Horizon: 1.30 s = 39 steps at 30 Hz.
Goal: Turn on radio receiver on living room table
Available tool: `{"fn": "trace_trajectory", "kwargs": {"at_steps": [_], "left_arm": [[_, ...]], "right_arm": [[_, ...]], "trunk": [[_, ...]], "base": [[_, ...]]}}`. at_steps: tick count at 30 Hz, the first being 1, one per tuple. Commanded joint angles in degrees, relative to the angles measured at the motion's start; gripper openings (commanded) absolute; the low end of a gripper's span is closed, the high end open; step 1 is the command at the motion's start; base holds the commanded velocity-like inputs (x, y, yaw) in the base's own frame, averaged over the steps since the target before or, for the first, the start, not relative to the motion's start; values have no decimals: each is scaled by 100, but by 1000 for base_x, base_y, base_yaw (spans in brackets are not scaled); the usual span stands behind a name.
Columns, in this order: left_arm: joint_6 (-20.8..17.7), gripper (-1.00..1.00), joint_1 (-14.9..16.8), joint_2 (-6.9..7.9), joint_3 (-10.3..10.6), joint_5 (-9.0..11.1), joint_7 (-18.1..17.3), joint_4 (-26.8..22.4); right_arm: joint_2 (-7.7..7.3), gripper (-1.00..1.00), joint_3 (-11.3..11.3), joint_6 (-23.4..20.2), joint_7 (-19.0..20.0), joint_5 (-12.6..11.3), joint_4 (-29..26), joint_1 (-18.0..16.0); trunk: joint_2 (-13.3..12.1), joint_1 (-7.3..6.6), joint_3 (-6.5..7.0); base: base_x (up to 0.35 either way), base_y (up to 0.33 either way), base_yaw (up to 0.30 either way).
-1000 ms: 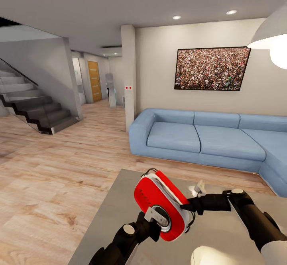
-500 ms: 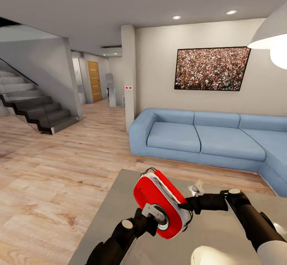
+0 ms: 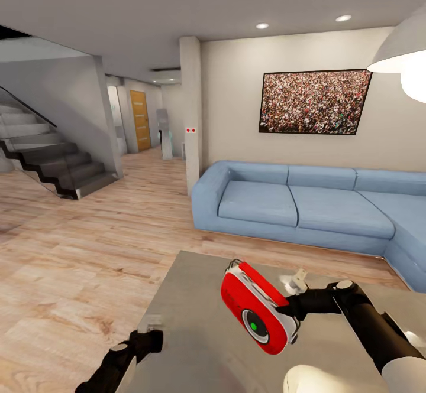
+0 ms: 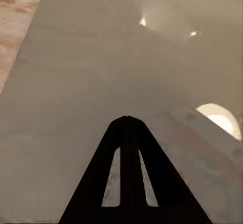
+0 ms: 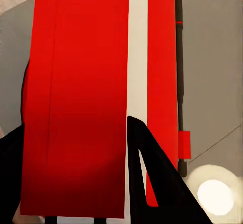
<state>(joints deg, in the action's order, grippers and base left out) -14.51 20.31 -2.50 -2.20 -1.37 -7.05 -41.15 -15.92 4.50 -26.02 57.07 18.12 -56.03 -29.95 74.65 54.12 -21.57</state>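
Note:
The red radio receiver point(image 3: 260, 310) with white side trim hangs tilted above the glossy grey table point(image 3: 195, 298), and its round dial shows a green centre point(image 3: 254, 325). My right gripper point(image 3: 291, 310) is shut on its right side; in the right wrist view the red body point(image 5: 81, 97) sits between the two black fingers point(image 5: 152, 178), with the thin handle point(image 5: 181, 82) alongside. My left gripper point(image 3: 152, 326) is apart from the radio, low over the table's left edge. In the left wrist view its fingers point(image 4: 126, 119) meet at the tips, shut and holding nothing.
The living room's light blue sectional sofa point(image 3: 296, 204) stands behind the table under the framed crowd picture point(image 3: 313, 101). A white pendant lamp point(image 3: 402, 62) hangs at upper right. Light wood floor point(image 3: 77, 263) runs left toward stairs point(image 3: 53, 168) and a white pillar point(image 3: 191, 115).
My left gripper has drawn back from the radio's dial, down and to the left. The dial centre now shows green. The radio has shifted slightly right and lower in the right gripper.

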Motion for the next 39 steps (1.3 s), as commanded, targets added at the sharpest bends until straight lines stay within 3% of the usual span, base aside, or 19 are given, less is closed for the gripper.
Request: {"fn": "trace_trajectory", "kwargs": {"at_steps": [1, 3, 4, 7, 16, 33, 37, 39], "left_arm": [[90, -100, 0, -8, -315, 2, 1, 70], [187, -100, 0, -9, -774, -18, 5, 139], [206, -100, 0, 5, -905, -22, -2, 156], [199, -100, 0, 14, -1059, -20, -25, 178], [179, -100, 0, 9, -1027, -33, -46, 194], [178, -100, 0, 22, -1028, -40, -19, 186], [183, -100, 0, 18, -1028, -39, -16, 186], [184, -100, 0, 14, -1028, -42, -15, 186]], "right_arm": [[1, -100, -2, -5, 7, -21, -7, -2], [1, -100, 2, -12, 17, -14, -11, 0], [1, -100, 4, -19, 17, -21, -10, 0], [4, -100, 5, -67, 0, -62, 1, -1], [57, -100, 7, -511, 0, -98, 21, -2], [121, -100, 24, -558, -54, -64, 151, 0], [127, -100, 34, -561, -76, 114, 153, -1], [160, -100, 148, -566, -80, 278, 153, -2]], "trunk": [[0, 0, 1], [0, 0, 1], [0, 0, 1], [0, 0, 1], [0, 0, 1], [0, 0, 1], [161, 88, -71], [241, 132, -107]], "base": [[0, 0, 0], [0, 0, 0], [0, 0, 0], [0, 0, 0], [0, 0, 0], [0, 0, 0], [0, 0, 0], [0, 0, 0]]}}
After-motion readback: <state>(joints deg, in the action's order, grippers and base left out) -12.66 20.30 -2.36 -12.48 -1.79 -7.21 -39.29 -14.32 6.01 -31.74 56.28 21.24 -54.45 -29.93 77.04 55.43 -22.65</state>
